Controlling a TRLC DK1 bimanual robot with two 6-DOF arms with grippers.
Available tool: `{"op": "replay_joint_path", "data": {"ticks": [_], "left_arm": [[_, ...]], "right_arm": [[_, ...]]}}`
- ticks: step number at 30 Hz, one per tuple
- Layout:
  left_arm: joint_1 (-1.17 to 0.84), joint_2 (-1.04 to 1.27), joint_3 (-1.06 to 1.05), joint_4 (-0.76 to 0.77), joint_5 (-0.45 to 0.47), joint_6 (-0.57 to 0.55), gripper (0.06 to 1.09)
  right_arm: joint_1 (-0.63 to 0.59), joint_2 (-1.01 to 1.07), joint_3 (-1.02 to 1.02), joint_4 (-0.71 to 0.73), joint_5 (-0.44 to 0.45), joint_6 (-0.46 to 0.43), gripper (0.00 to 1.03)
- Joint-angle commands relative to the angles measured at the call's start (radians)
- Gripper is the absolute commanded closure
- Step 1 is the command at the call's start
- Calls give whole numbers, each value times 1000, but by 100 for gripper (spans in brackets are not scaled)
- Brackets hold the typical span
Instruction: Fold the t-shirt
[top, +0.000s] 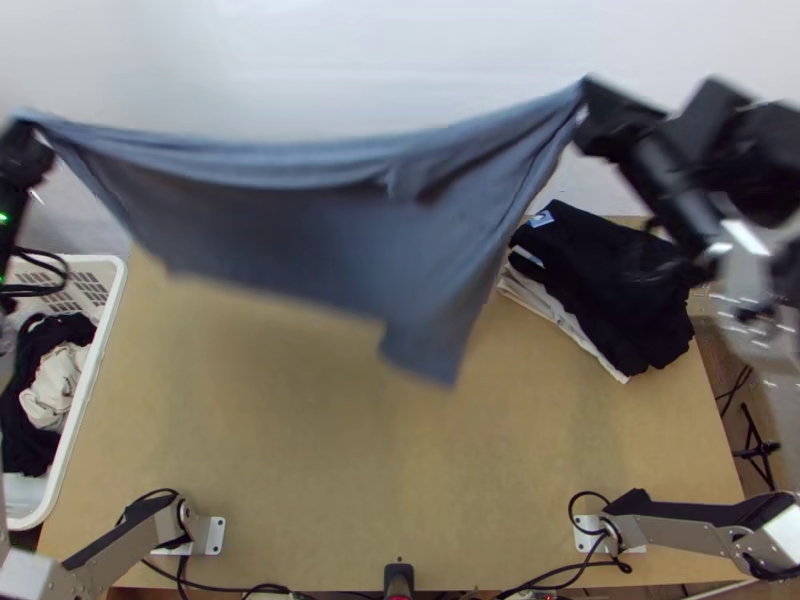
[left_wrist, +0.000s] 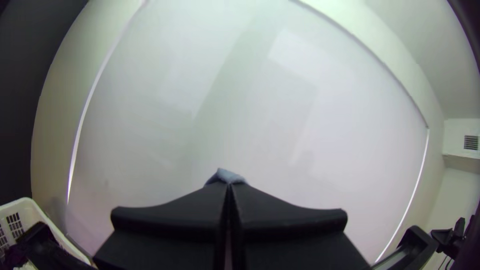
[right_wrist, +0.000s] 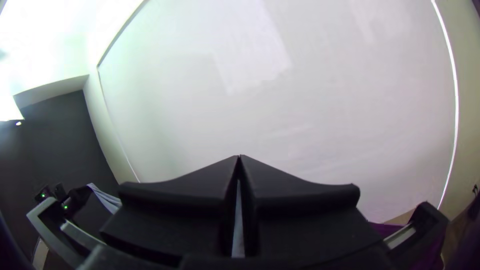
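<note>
Blue-grey t-shirt, hanging over the table! Left gripper at ten o'clock, jaws clamped on one upper end; right gripper, between one and two, clamped on the other, cloth sagging between! Black clothes stacked at three, white basket between eight and nine.

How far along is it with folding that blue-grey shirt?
Early on, it seems. Picking up looks done: the shirt hangs in the air, held between the left pincer and right pincer. Laying it down and folding it are left. On the right, dark and white garments lie stacked; more clothes lie in the basket.
</note>
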Motion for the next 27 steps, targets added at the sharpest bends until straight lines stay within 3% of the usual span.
{"op": "replay_joint_path", "data": {"ticks": [1, 10, 27], "left_arm": [[1, -123, 162, -84, -12, -16, 105], [8, -336, 92, -255, -12, 3, 105], [11, -459, -16, -400, -11, 0, 105]], "right_arm": [[22, -116, 201, -196, 16, -7, 100], [24, -332, 190, -466, 15, 27, 100], [29, -320, 211, -591, -4, 42, 100]]}}
